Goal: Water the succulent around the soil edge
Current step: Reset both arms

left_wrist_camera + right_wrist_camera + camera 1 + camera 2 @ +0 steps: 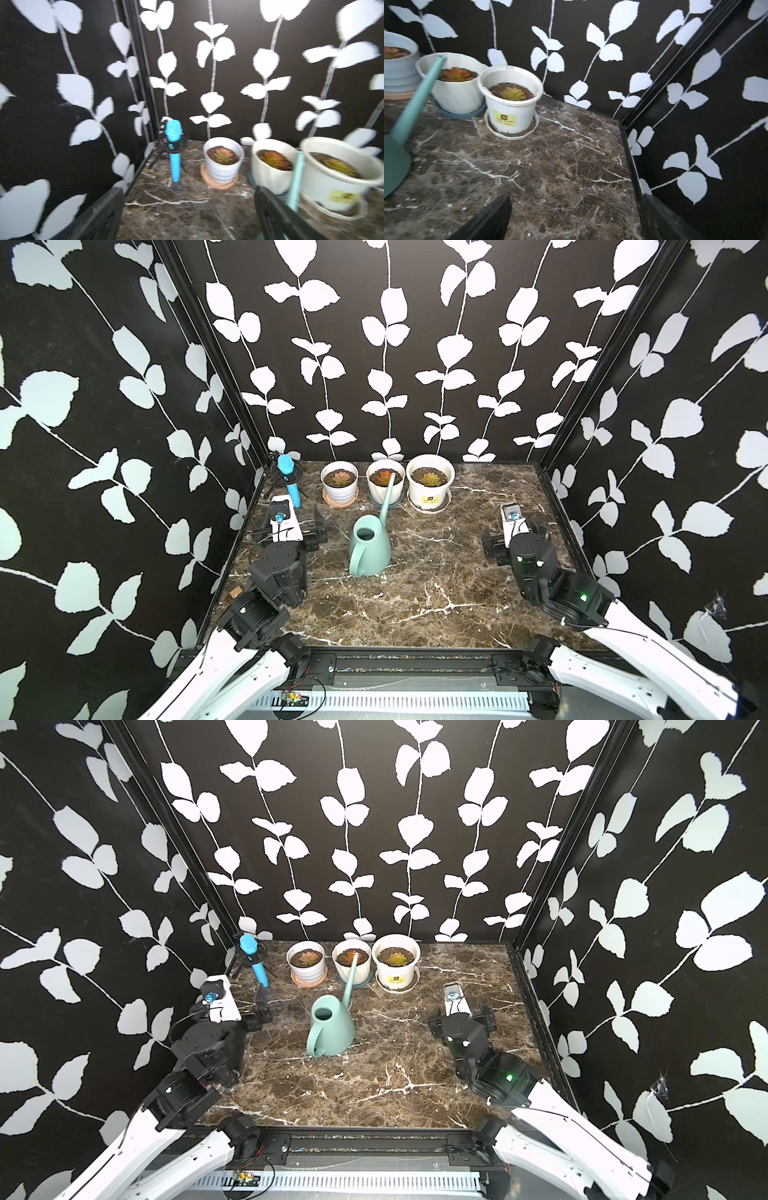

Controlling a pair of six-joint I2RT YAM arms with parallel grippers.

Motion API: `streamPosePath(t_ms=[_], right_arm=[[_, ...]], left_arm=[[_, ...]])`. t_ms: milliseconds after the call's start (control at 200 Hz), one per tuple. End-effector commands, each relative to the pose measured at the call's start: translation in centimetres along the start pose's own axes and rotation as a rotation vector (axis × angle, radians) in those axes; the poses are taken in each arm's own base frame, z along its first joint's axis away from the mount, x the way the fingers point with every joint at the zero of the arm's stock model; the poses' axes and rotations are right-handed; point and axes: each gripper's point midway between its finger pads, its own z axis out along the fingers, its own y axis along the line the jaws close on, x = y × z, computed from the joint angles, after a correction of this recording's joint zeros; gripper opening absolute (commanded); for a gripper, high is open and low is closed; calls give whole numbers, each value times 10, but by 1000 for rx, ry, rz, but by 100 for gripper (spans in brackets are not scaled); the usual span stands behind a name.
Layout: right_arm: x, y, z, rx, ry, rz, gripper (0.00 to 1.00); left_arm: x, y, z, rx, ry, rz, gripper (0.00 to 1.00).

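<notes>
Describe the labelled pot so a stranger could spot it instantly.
Follow the marble table to its back edge, where three white pots stand in a row. Take the widest pot, at the end farthest from the blue microphone; only it carries a yellow label.

Mint-green watering can, brown white-veined marble table

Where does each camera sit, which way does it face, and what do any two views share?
Both top views: high above the table's front edge, looking down toward the back wall; left arm and right arm show.
Left wrist: on the left arm, facing the blue microphone; open left gripper shows.
Right wrist: on the right arm, facing the back right corner; open right gripper shows.
Shared by all: watering can, labelled pot.
</notes>
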Motion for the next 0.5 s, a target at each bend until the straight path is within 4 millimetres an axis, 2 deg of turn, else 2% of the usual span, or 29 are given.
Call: streamPosePath(t_ms=[0,85,180,300,445,495], right_arm=[[-7,-14,27,73,-137,22,100],[41,-29,64,99,0,158,100],[88,-37,96,98,121,262,100],[122,-45,119,161,145,278,100],[167,-55,134,269,173,335,100],[169,-57,138,291,143,331,99]], left_arm=[[42,14,31,-80,122,61,99],[77,29,51,-160,192,63,99],[99,33,65,-205,163,82,99],[118,34,82,-222,139,95,99],[175,40,106,-247,282,94,99],[189,37,111,-245,298,105,99]])
